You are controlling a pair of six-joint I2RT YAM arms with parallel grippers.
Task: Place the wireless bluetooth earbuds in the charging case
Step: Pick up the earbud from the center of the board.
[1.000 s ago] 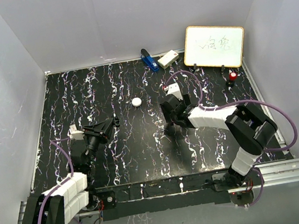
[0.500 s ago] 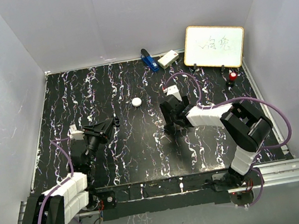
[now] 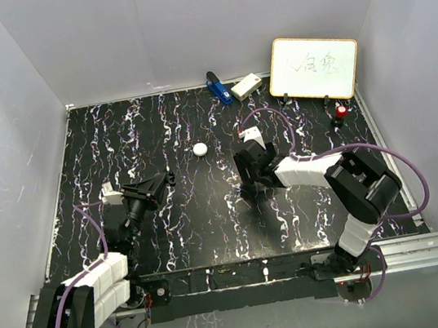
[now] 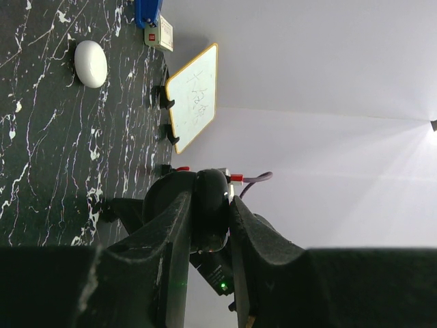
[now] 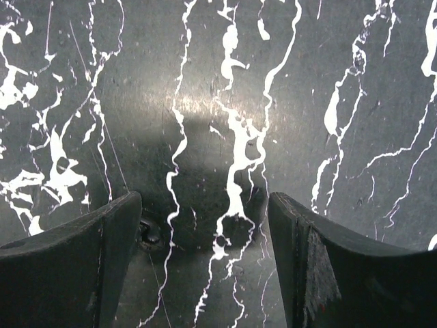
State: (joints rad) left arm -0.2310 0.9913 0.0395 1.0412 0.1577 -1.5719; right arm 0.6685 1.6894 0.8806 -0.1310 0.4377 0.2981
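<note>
Right gripper poised low over the table to pick an earbud, left gripper holding what is likely the charging case.
Top view: the right gripper [image 3: 247, 183] hangs near the centre of the black marbled table [image 3: 156, 132]. The white puck [image 3: 199, 148] lies further back and to its left, and the left gripper [image 3: 160, 183] sits well left. Left wrist view: the left gripper [image 4: 210, 205] is drawn in, with a glossy black thing, likely the charging case, held, and the puck [image 4: 91, 63] lies far ahead. Right wrist view: the right gripper [image 5: 205, 232] is spread wide and empty, close above the tabletop. A black earbud shows on the table beside the left finger, so it should centre on that before closing slowly.
</note>
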